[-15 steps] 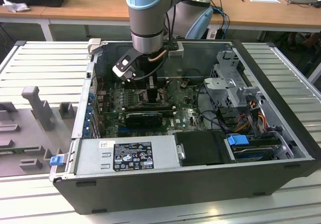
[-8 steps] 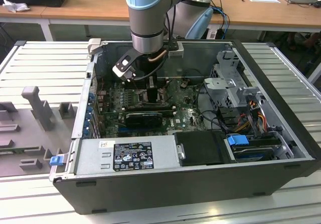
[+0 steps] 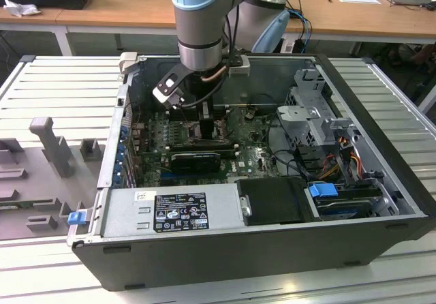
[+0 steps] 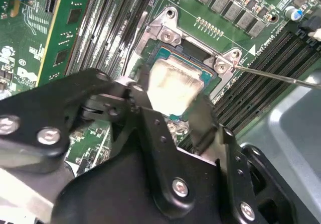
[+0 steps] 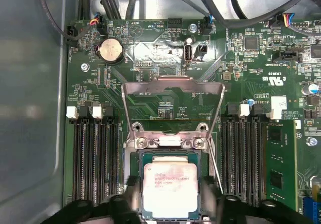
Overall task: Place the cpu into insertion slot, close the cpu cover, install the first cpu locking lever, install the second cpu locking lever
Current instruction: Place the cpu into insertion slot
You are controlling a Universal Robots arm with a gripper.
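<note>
Within the slot (image 5: 131, 156), the cpu (image 5: 170, 186) sits between the open fingers (image 4: 198, 121). The cover (image 5: 173, 87) is seen raised open at the slot's edge.

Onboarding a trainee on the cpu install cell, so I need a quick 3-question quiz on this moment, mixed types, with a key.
1. True or false: the cpu cover is shut down over the cpu.
2. Where is the cpu? A) at the insertion slot, beneath the gripper; B) on top of the power supply; C) on the graphics card.
3. In a few words: what long black parts run along both sides of the insertion slot?

Key
1. False. The cover is swung up and open, and the chip's metal top is bare.
2. A.
3. The memory slots.
</note>
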